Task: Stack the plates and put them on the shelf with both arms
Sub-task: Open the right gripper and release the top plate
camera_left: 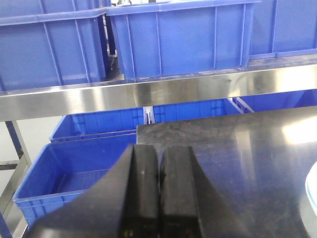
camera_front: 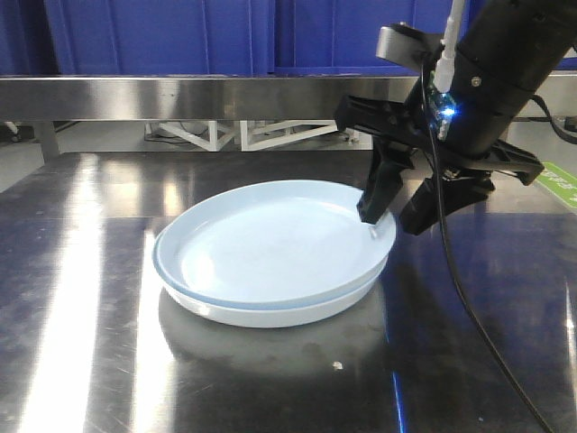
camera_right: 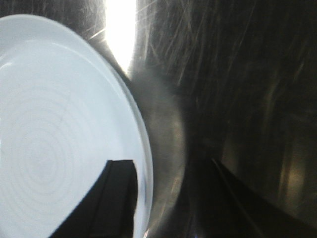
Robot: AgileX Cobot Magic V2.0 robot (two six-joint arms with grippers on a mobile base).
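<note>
Two pale blue-white plates sit stacked on the steel table, the upper one slightly offset on the lower. My right gripper is open at the stack's right rim, one finger over the inside of the top plate and the other outside it. In the right wrist view the plate fills the left, with the rim between the fingertips. My left gripper is shut and empty, over the table's left end; a sliver of plate shows at the right edge.
A steel shelf rail runs behind the table with blue bins on it. In the left wrist view blue bins stand on the shelf and more bins lie lower left beyond the table edge.
</note>
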